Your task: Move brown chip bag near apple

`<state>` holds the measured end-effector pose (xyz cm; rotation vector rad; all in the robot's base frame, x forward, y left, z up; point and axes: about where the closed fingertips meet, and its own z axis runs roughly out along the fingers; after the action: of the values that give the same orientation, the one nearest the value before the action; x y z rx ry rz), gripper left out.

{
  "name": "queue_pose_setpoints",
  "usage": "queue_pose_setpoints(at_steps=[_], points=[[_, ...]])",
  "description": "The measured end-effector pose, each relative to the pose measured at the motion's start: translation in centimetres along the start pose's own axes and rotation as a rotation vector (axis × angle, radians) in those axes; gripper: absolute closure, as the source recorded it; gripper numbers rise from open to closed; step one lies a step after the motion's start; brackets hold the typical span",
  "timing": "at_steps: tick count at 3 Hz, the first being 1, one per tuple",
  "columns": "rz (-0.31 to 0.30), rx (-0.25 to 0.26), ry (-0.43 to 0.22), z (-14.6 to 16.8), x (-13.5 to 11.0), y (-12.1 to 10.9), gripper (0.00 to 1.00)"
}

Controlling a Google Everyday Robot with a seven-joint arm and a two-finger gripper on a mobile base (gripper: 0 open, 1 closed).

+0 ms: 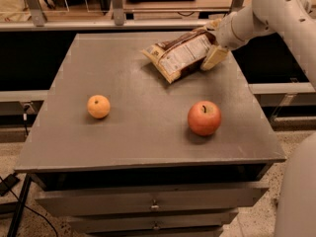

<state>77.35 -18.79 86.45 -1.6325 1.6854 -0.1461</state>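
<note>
While reaching in over the far right corner of the grey worktop (138, 147), starts closing the gripper (211, 46) around the right end of the brown chip bag (180, 56): jaws still wide open, one cream finger (215, 57) across the front of the bag, the other mostly hidden behind its upper edge. The bag is slanted, right end higher, white label panel facing up and toward the front edge, tan crimped left end pointing toward the middle of the far half. No telling whether that lower end touches the top. Attached to a white arm (276, 9) coming in from the upper right. Well apart from the bag, toward the front right corner: the apple (204, 118), upright, dark stem on top. Near the left edge, about halfway between front and far edges: a small orange (98, 106), well apart from bag and apple alike. Under the front edge, grey drawers (98, 204) with small handles. Beyond the far edge, a wooden surface and metal posts (116, 4). Below, on the right, speckled floor (256, 221).
</note>
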Motion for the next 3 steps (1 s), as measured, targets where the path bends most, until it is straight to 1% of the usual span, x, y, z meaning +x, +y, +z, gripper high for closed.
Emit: queue_pose_setpoints(at_steps=[2,3], points=[[-0.056,-0.014,-0.066,-0.4,-2.1,0.6,0.65],[-0.026,-0.028,-0.099,-1.8,-3.5,0.6,0.96]])
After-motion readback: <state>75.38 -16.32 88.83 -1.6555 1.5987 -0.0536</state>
